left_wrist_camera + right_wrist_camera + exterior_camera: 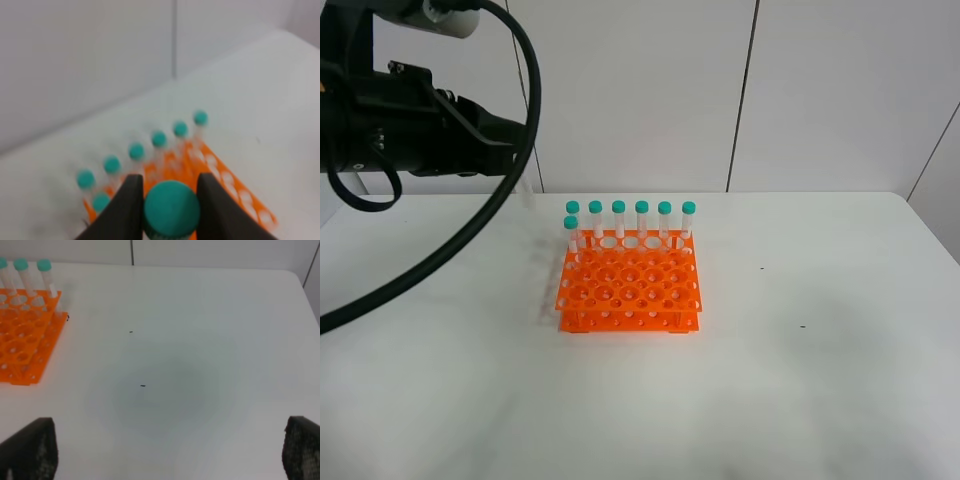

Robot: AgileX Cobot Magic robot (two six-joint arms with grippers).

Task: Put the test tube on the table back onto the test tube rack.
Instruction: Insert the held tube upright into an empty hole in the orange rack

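The white worktop (210,315) fills the frame, with two small dark specks (143,385) near the middle, the orange test tube rack (25,347) holding three teal-capped tubes (22,277) cut off at one edge, and two dark fingers (30,450) wide apart in neighbouring corners.

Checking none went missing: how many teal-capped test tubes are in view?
8. Six test tubes stand in the test tube rack's back row; a seventh stands in front of that row's left end; the left gripper clamps the eighth test tube.

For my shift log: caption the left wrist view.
Left gripper shut on the teal-capped test tube, orange rack beyond.
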